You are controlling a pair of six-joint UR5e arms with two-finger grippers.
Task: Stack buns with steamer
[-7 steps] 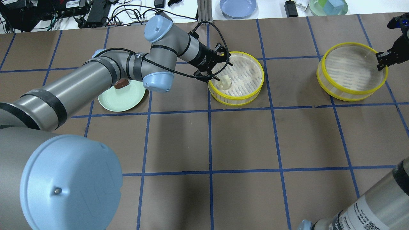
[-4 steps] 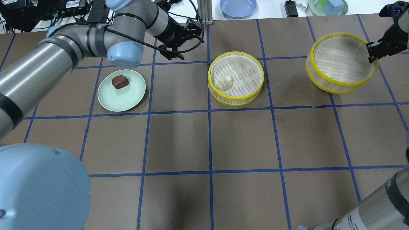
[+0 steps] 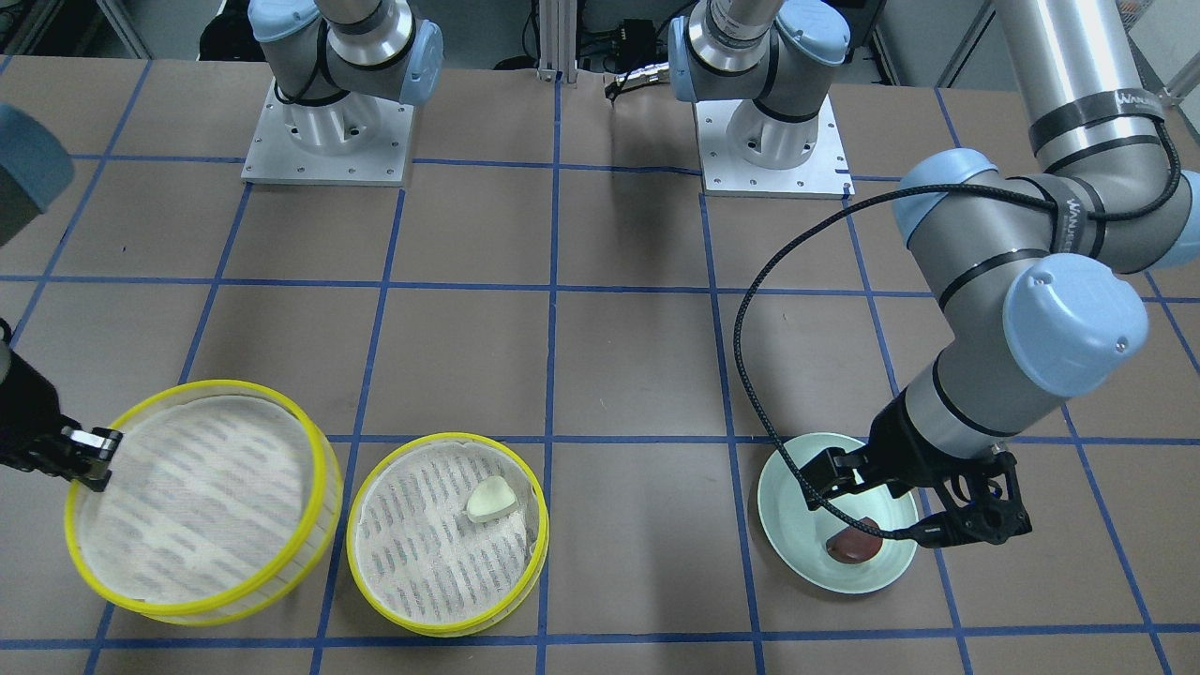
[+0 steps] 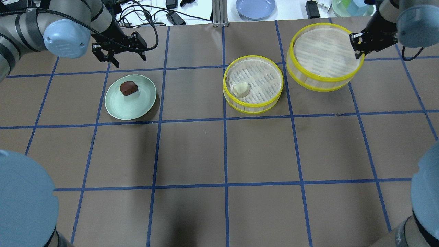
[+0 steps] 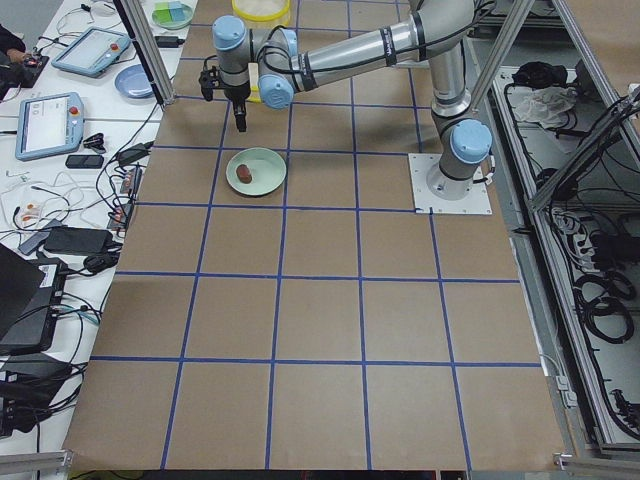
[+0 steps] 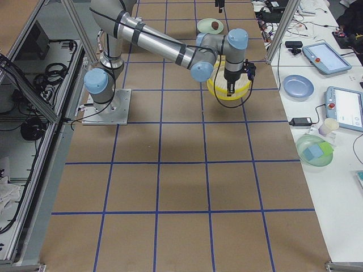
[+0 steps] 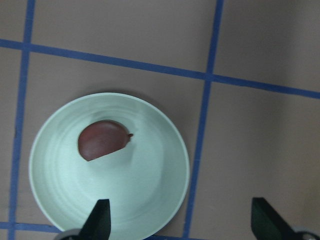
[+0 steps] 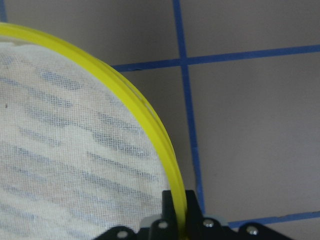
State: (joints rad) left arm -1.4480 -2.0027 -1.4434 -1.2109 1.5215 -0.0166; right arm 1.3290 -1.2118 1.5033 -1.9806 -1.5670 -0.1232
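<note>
A cream-white bun (image 4: 241, 89) lies in a yellow-rimmed steamer tier (image 4: 253, 107) that stands on the table; the bun (image 3: 490, 499) also shows in the front view. A dark reddish-brown bun (image 4: 129, 88) lies on a pale green plate (image 4: 137, 106). My left gripper (image 4: 129, 61) is open and empty, above the plate's far side; its wrist view shows the brown bun (image 7: 102, 140) just ahead of the open fingers. My right gripper (image 4: 356, 43) is shut on the rim of the second tier (image 4: 324, 84) and holds it tilted, off the table, right of the first tier.
A blue plate (image 4: 255, 7) and a green bowl (image 4: 352, 7) with a cube sit on the white bench beyond the table's far edge. Cables lie at the far left. The two arm bases (image 3: 326, 141) stand at the robot's side.
My left gripper left the cream bun in the tier and swung left to above the plate. My right gripper raised the second tier and carried it left, toward the first tier.
</note>
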